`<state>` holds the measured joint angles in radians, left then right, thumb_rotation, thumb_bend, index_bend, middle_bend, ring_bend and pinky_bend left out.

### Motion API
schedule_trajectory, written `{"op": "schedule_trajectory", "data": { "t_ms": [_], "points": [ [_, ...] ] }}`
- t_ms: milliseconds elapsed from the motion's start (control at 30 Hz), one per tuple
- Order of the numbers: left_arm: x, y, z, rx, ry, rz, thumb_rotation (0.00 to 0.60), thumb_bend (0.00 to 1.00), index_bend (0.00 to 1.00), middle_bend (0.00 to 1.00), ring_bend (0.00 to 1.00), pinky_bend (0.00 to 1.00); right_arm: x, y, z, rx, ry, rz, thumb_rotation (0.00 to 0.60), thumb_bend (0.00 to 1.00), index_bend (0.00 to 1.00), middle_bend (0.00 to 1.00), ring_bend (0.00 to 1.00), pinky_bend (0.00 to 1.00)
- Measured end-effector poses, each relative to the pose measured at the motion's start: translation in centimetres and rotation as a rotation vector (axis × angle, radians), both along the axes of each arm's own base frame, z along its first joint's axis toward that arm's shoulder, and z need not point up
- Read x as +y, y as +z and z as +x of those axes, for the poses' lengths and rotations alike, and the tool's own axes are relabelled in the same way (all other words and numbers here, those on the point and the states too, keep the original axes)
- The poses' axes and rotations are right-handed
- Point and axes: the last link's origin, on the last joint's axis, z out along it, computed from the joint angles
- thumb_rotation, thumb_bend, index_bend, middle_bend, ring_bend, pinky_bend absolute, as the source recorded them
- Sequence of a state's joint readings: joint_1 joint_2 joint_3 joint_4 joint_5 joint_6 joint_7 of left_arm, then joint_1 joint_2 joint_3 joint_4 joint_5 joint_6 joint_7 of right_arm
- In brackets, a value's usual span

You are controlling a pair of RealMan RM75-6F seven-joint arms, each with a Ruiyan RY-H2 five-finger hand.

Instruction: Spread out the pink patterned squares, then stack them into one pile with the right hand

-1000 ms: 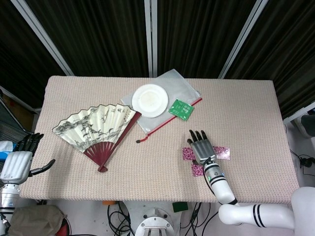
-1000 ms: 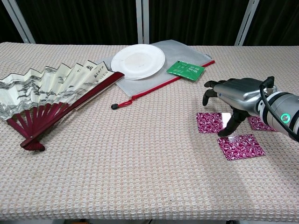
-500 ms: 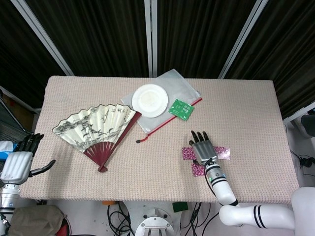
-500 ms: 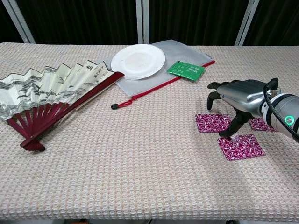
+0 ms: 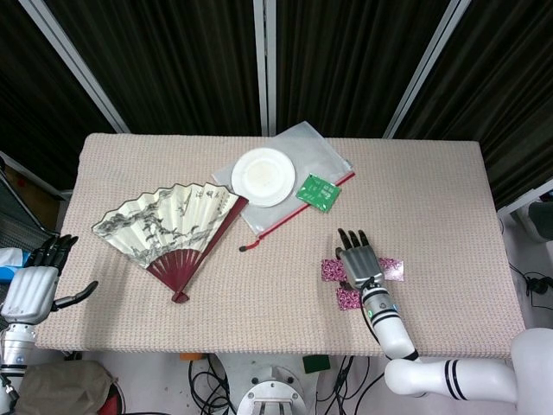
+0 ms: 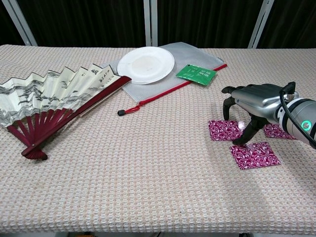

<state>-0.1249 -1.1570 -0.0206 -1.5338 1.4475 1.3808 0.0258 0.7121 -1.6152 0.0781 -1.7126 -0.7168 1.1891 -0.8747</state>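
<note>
The right robot hand (image 6: 254, 106) stood palm-down over the three pink patterned squares (image 6: 254, 155) on the counter (image 6: 148, 182), its fingers arched and apart, holding nothing. The thumb tip (image 6: 242, 140) came down at the far left corner of the nearest square; whether it actually pressed the square or only stood just above it could not be told. Taking that hand as the landmark, one square (image 6: 224, 130) lay flat just to its left, partly under the fingers, a second (image 6: 277, 131) showed behind its wrist on the right, and the nearest one lay in front of it towards the counter's front edge. None of the three overlapped in the chest view, so they lay spread rather than piled.

Well beyond the hand, towards the back of the counter, a green packet (image 6: 196, 74) rested on a clear zip pouch (image 6: 197, 57) with a red edge, and a white plate (image 6: 145, 64) sat on the same pouch. Far to the hand's left lay an open paper fan (image 6: 59, 96) with dark red ribs.

The left robot hand (image 5: 30, 290) hung off the counter's left end, fingers straight and parted, empty.
</note>
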Motion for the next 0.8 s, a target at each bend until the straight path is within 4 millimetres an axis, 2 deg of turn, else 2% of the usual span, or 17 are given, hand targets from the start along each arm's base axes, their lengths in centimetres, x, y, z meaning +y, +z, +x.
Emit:
{"op": "schedule_trajectory", "data": {
  "t_ms": [233, 433, 600, 800],
  "points": [
    [-0.1, 0.1, 0.1, 0.002, -0.001, 0.0, 0.047, 0.09, 0.06, 0.06, 0.04, 0.16, -0.3, 1.4, 0.2, -0.032, 0.01, -0.016, 0.6, 0.48, 0.45, 0.0, 0.0, 0.0],
    [-0.1, 0.1, 0.1, 0.001, 0.001, 0.001, 0.049, 0.09, 0.06, 0.06, 0.04, 0.16, -0.7, 3.8, -0.4, -0.037, 0.012, -0.049, 0.6, 0.48, 0.45, 0.0, 0.0, 0.0],
    [-0.1, -0.1, 0.1, 0.002, 0.001, -0.006, 0.049, 0.09, 0.06, 0.06, 0.04, 0.16, -0.9, 5.7, -2.6, 0.018, -0.012, -0.068, 0.6, 0.48, 0.45, 0.0, 0.0, 0.0],
    [0.0, -0.2, 0.3, 0.005, -0.003, -0.011, 0.049, 0.09, 0.06, 0.06, 0.04, 0.16, -0.8, 6.6, -5.0, 0.04, -0.067, -0.071, 0.6, 0.48, 0.45, 0.01, 0.0, 0.0]
  ]
}}
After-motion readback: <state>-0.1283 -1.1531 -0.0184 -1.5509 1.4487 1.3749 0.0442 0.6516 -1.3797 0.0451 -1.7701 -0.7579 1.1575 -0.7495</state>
